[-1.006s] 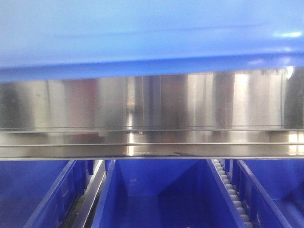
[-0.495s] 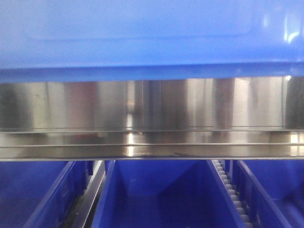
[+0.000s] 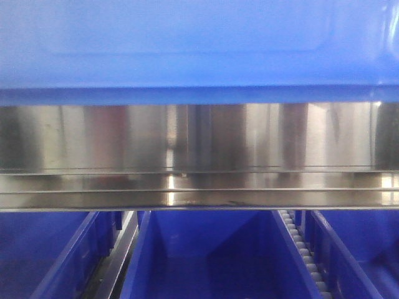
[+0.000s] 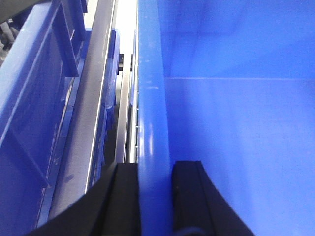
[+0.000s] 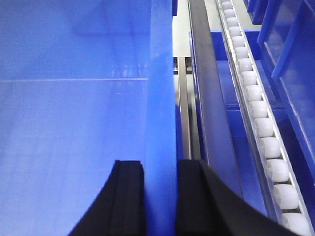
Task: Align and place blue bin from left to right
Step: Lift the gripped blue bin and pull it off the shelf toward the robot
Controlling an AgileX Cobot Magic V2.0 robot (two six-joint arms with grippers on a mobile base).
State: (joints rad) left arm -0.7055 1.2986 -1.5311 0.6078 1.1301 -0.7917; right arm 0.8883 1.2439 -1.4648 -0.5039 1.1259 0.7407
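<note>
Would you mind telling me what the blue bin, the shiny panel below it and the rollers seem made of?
The blue bin looks like moulded plastic: uniform bright blue, smooth, soft sheen, thick rim. The panel looks like brushed steel or similar metal, given its streaky vertical reflections. The rollers seem white plastic, matte and rounded, though that is less certain.

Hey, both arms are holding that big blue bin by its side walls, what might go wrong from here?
Slip: the left end effector and right end effector each pinch only the smooth rim of the blue bin, so it may slide or tilt.
Snag: the grey rail on the left and the roller track on the right run close beside the bin's walls; a skewed bin could catch on them.
</note>
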